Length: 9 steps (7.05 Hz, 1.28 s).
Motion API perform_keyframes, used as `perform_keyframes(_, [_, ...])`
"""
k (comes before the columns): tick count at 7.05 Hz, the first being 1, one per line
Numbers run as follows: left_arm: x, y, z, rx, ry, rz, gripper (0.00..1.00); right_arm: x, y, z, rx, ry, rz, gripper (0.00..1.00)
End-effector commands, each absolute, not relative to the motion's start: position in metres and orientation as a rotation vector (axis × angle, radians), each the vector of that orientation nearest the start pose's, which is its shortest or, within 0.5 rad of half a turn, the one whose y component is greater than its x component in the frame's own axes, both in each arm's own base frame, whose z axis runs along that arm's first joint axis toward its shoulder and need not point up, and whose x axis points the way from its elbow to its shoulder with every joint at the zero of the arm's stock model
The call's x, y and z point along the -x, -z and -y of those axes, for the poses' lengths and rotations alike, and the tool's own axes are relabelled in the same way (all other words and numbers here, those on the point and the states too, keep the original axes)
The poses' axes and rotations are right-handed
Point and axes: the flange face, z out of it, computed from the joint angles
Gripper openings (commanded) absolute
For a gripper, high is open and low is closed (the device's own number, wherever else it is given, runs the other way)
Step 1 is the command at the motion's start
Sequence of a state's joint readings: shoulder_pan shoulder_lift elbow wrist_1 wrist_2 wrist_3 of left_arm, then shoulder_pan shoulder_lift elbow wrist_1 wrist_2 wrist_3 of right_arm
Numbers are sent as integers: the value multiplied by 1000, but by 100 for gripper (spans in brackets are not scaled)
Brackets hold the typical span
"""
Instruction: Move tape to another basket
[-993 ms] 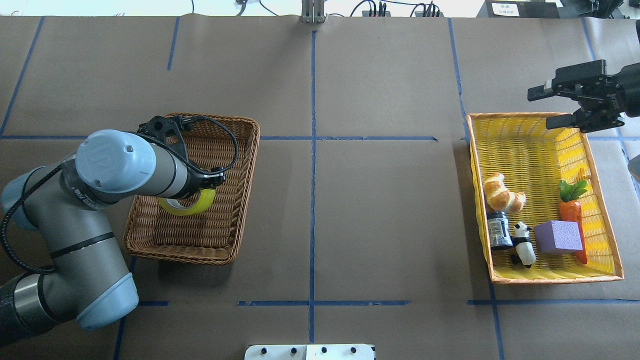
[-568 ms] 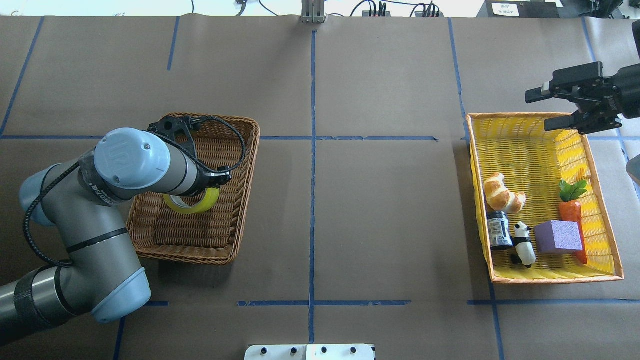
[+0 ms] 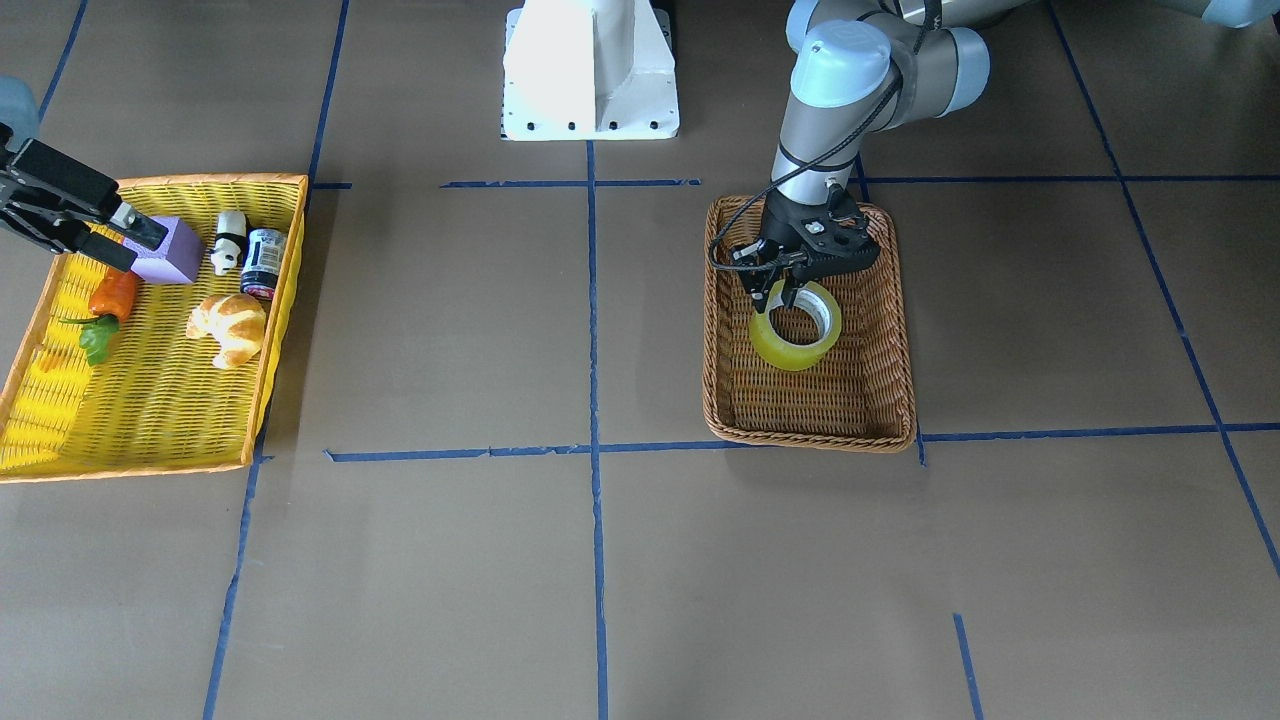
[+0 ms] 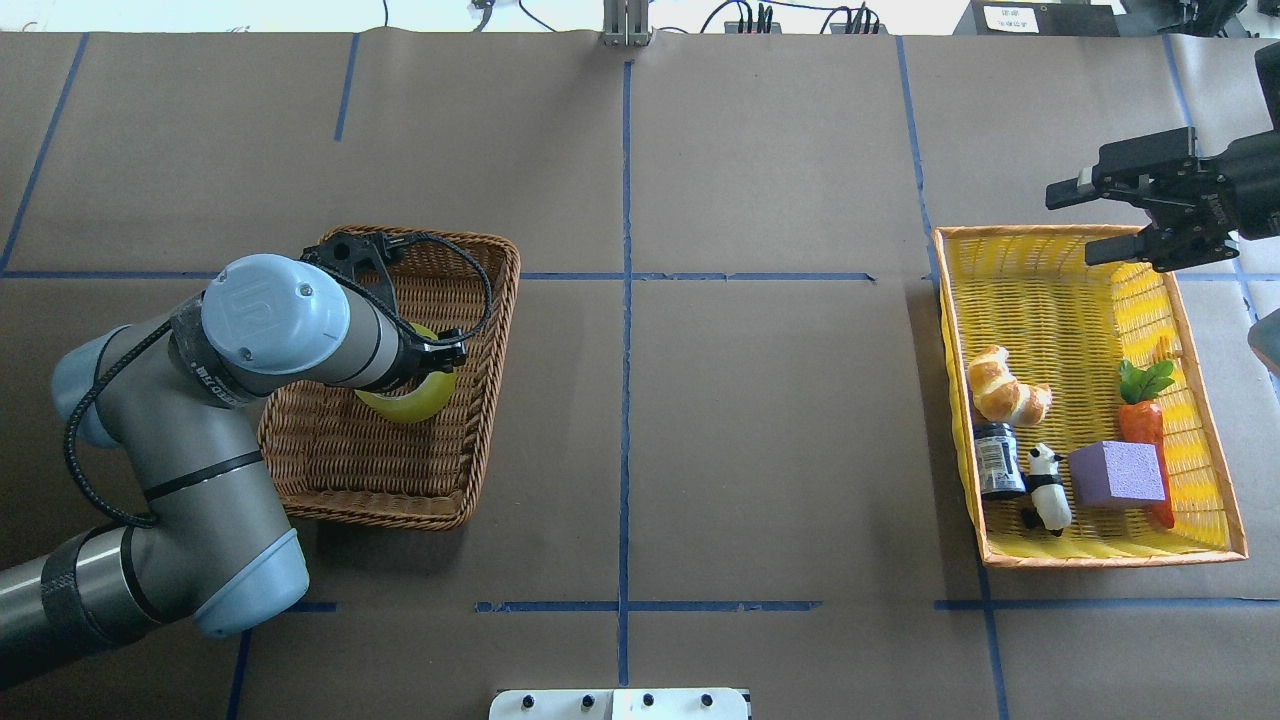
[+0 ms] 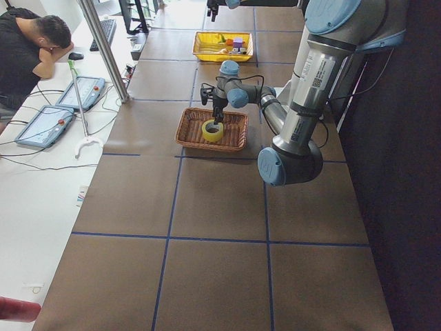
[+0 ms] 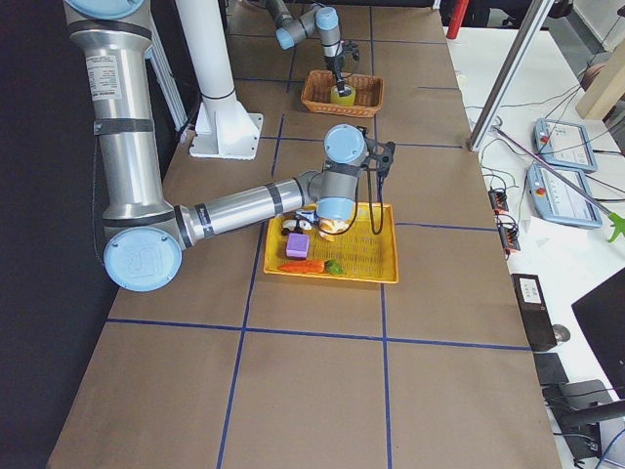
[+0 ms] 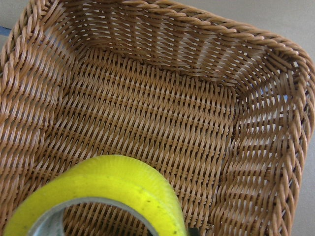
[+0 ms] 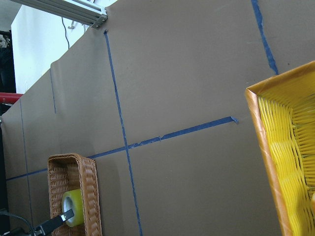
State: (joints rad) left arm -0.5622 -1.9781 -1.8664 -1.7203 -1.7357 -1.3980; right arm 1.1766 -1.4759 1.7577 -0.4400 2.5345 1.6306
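Opening at the tape's wall, left tool (image 3: 783,296) hangs over basket (image 3: 808,436).

Bright, even light; soft shadows

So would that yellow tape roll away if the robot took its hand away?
Probably not far. The tape is a round ring, so on its edge it could roll, but the walls of the woven basket around it would likely stop it. It seems stiff: it looks perfectly round.
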Motion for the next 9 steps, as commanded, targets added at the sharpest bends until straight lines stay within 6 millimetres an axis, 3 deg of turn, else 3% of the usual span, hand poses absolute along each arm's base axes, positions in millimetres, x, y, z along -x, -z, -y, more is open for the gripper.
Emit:
perform_keyframes(1, [-379, -271, 446, -214, 219, -867, 67, 131, -390, 477, -32, -332, 1467, 100])
perform_keyframes(2, [-313, -260, 466, -191, 168, -859, 68, 126, -396, 484, -53, -317, 1424, 100])
perform_keyframes(3, [-251, -277, 474, -199, 92, -833, 68, 121, -402, 491, -77, -294, 1378, 100])
perform_keyframes(6, [-85, -372, 496, -269, -127, -777, 69, 89, -433, 514, -177, -202, 1201, 100])
perform_keyframes(7, [-46, -391, 505, -291, -153, -762, 69, 74, -442, 521, -221, -179, 1142, 100])
perform_keyframes(9, [24, -454, 515, -285, -197, -749, 70, 31, -470, 531, -287, -27, 915, 100])
